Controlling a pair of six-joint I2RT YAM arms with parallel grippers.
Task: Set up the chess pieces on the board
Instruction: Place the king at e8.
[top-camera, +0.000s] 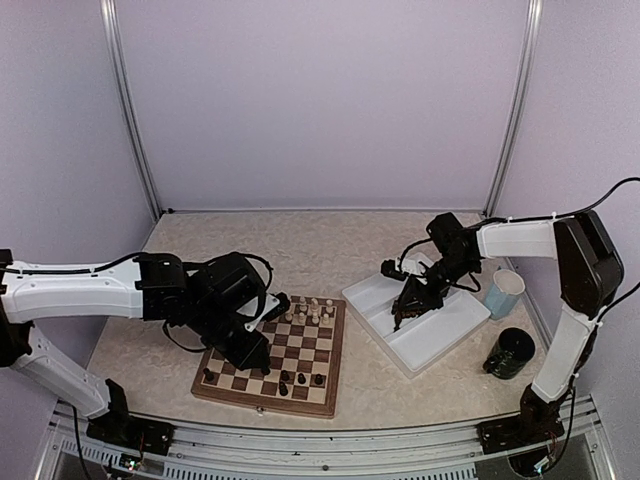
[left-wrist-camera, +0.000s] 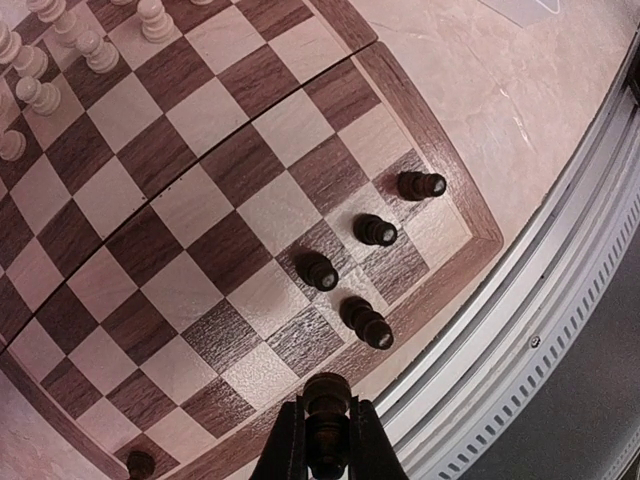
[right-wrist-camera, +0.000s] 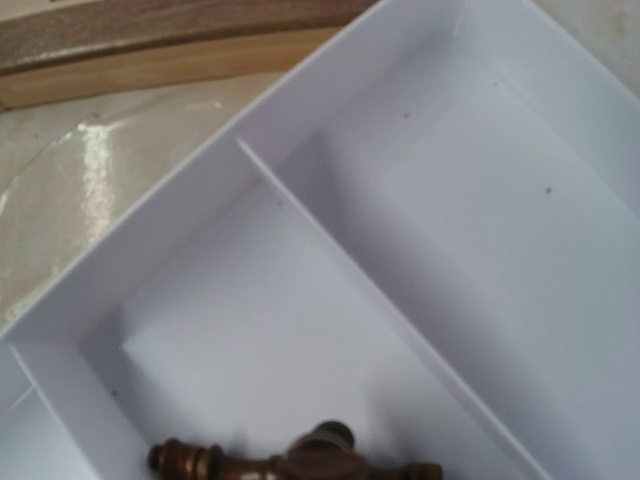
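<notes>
The board (top-camera: 330, 352) lies in front of the left arm. Cream chess pieces (top-camera: 312, 311) crowd its far rows, and several dark ones (top-camera: 300, 379) stand near its front edge. My left gripper (left-wrist-camera: 328, 432) is shut on a dark piece (left-wrist-camera: 329, 397), held well above the board; in the top view that gripper (top-camera: 256, 356) hangs over the board's left half. My right gripper (top-camera: 404, 308) reaches into the white tray (top-camera: 455, 330). Its fingers stay out of the right wrist view, where dark pieces (right-wrist-camera: 300, 463) show at the bottom edge; I cannot tell whether one is held.
A pale blue cup (top-camera: 505, 292) and a dark cup (top-camera: 512, 352) stand right of the tray. The tray's compartments (right-wrist-camera: 470, 220) look bare apart from the dark pieces. A metal rail (left-wrist-camera: 560, 330) runs along the table's near edge beside the board.
</notes>
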